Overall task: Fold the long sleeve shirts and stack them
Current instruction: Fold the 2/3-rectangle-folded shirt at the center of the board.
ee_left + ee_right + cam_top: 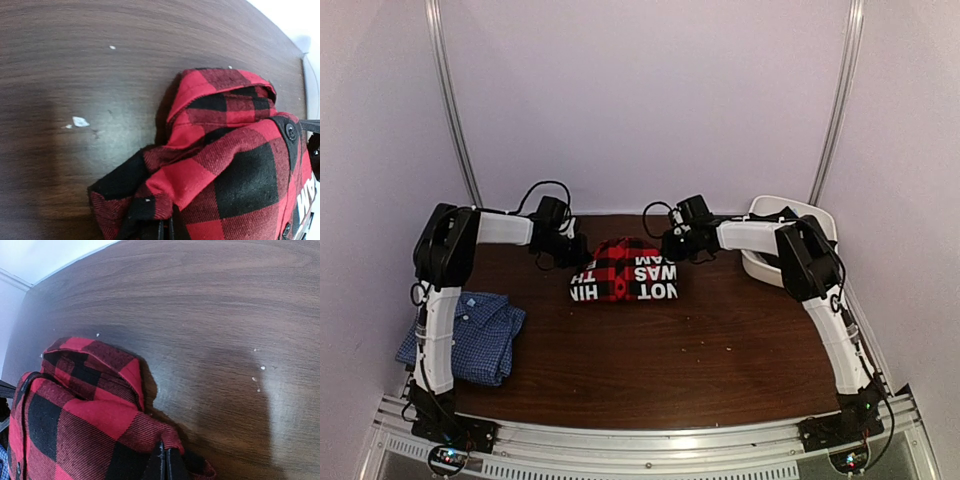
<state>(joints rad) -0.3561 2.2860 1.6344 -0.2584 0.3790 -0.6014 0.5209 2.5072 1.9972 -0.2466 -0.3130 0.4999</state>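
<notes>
Plaid shirt (620,268) lies lengthwise left-to-right, lettering upside down.

White block lettering (658,290) stands across the checks of the red-and-black buffalo-plaid flannel shirt (618,260). Folds break it into the fragments NOT, WAS, AM, HIN and TH.

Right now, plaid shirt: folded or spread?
Folded: plaid flannel shirt is a compact bundle; left end effector and right end effector pinch its ends.
</notes>
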